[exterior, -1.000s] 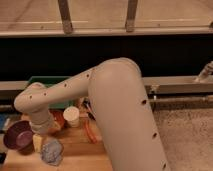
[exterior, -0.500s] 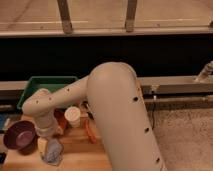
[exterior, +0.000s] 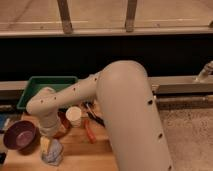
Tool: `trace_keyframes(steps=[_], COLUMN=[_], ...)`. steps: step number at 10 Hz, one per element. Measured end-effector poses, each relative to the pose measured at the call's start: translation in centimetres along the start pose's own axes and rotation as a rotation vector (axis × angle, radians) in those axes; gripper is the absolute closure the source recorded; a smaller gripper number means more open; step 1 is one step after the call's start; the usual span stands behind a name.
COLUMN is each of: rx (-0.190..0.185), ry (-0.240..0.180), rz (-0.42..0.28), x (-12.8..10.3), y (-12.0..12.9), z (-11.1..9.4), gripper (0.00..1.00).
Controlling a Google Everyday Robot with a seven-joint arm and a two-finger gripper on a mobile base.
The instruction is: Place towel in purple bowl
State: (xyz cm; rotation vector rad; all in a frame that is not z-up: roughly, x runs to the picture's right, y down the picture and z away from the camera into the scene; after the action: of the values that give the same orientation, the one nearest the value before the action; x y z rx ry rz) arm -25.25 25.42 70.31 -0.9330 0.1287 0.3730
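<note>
The purple bowl [exterior: 20, 136] sits at the left end of the wooden table. The towel [exterior: 52, 153], a crumpled blue-grey cloth, lies on the table just right of the bowl, near the front edge. My gripper [exterior: 48, 140] hangs from the white arm directly over the towel and reaches down toward its top.
A white cup [exterior: 74, 116] stands right of my wrist, with a brown bowl [exterior: 64, 126] between them. An orange tool [exterior: 90, 132] and dark utensils [exterior: 95, 116] lie farther right. A green tray [exterior: 47, 86] sits behind. My arm's big white link [exterior: 127, 115] fills the middle.
My wrist has moved a little right and down, from beside the purple bowl to over the towel. The towel and bowl have stayed in place.
</note>
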Motion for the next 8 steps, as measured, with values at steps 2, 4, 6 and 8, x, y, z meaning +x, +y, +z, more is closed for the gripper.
trace_keyframes(steps=[2,4,6,8], rx=[0.037,0.049,0.034,0.01], ry=[-0.051,-0.068,-0.061,-0.063], rz=[-0.003,-0.003,-0.002,-0.007], x=[0.6,0.9,1.4,1.2], y=[0.8,1.7,1.9,1.9], z=[-4.0,-6.4,-7.0,-5.8], gripper=[0.24,0.24,0.24,0.24])
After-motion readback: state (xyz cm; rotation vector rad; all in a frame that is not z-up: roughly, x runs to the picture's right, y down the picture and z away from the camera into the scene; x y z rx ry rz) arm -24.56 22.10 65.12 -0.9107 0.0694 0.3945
